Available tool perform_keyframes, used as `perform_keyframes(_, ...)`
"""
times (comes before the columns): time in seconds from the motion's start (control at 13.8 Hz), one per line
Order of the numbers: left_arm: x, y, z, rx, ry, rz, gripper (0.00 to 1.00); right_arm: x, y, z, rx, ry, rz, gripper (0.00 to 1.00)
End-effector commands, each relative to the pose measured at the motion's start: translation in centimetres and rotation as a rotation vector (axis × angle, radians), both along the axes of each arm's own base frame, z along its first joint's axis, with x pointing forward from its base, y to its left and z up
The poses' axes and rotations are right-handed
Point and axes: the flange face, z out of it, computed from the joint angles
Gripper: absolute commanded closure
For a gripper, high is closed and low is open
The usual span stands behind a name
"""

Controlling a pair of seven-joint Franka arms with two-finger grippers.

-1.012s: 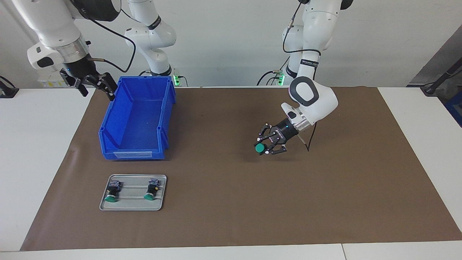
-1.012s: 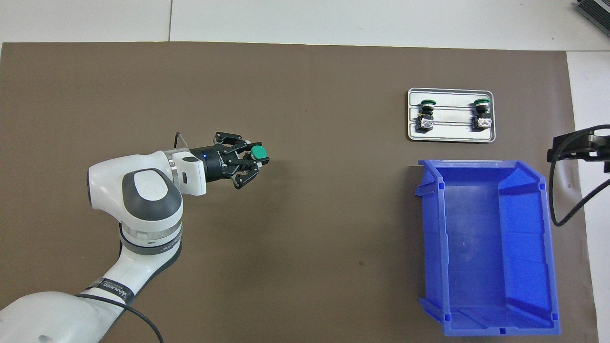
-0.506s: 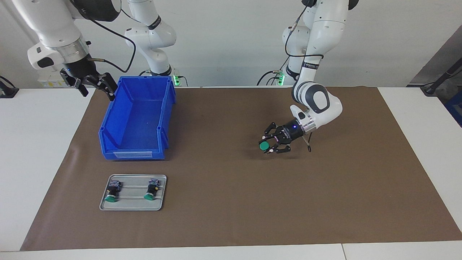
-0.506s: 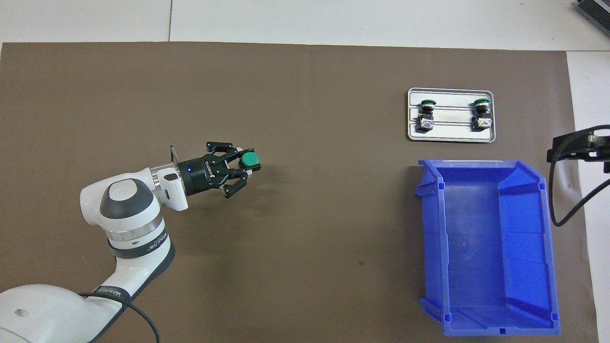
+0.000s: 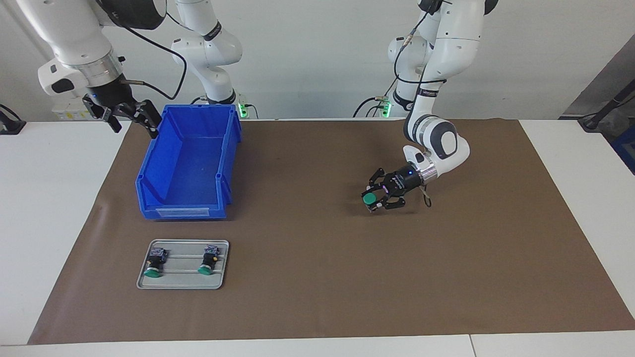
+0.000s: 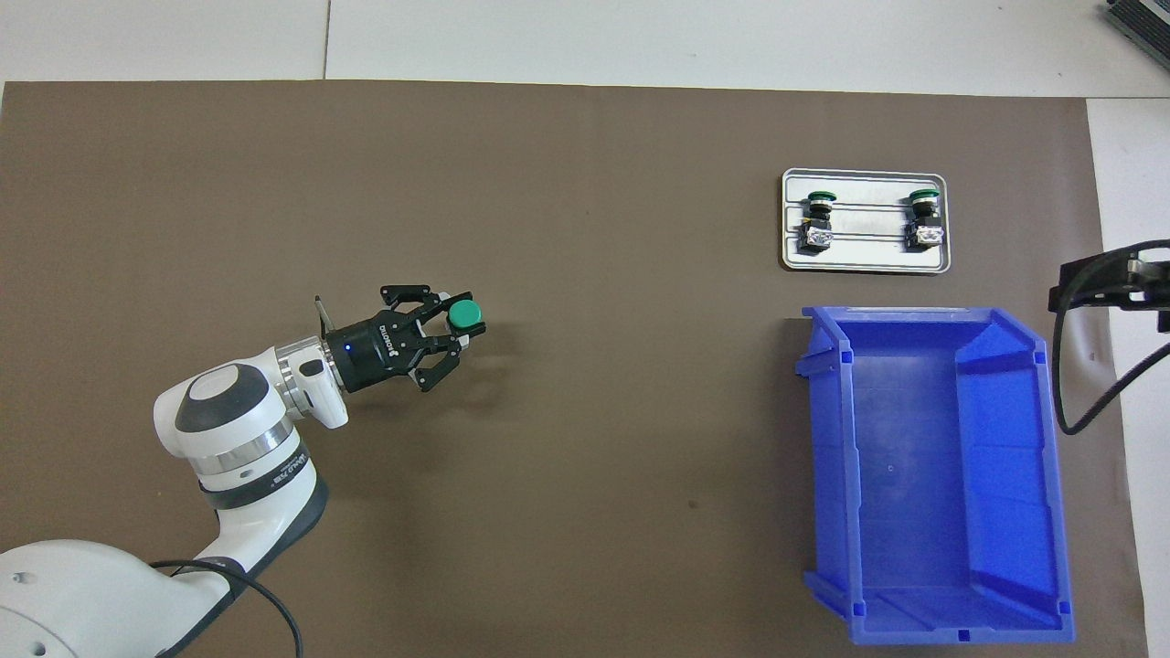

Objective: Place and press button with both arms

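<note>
Since a second ago my left arm has drawn back and sunk lower, carrying the button with it toward the left arm's end of the table. My left gripper (image 5: 379, 198) (image 6: 437, 334) now hangs low over the bare brown mat (image 5: 317, 277) (image 6: 585, 228), right of centre in the facing view. Its jaws are closed around the button (image 5: 369, 199) (image 6: 463, 315), green cap pointing outward from the claw. The button is clear of the mat.

My right gripper (image 5: 130, 115) waits in the upper left of the facing view, beside the blue bin (image 5: 173, 198) (image 6: 932, 631); its jaws are open.

Lower left in the facing view: grey tray (image 5: 144, 283) (image 6: 864, 265), two more buttons (image 5: 155, 263) (image 6: 816, 219) and (image 5: 208, 260) (image 6: 922, 219) lying on it, well apart from each other.
</note>
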Motion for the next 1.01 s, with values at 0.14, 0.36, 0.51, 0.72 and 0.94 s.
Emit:
perform_keyframes(0.14, -2.7, 2.4, -3.3, -0.127, -0.099, -0.009, 1.0, -0.9, -0.4, 0.1, 0.022, 0.005, 0.007, 0.0)
perform_keyframes(0.36, -2.8, 2.3, -3.0, -0.135, -0.111, -0.015, 1.0, -1.0, -0.4, 0.1, 0.023, 0.005, 0.007, 0.0)
perform_keyframes(0.51, -3.1, 2.5, -3.4, -0.125, -0.1, -0.01, 1.0, -1.0, -0.4, 0.1, 0.023, 0.007, 0.007, 0.0)
perform_keyframes(0.72, -3.7, 2.9, -4.0, -0.11, -0.077, -0.004, 1.0, -1.1, -0.5, 0.2, 0.023, 0.007, 0.005, 0.0)
perform_keyframes(0.94, -3.5, 3.5, -4.0, -0.113, -0.06, 0.012, 1.0, -1.1, -0.5, 0.2, 0.023, 0.007, 0.005, 0.0)
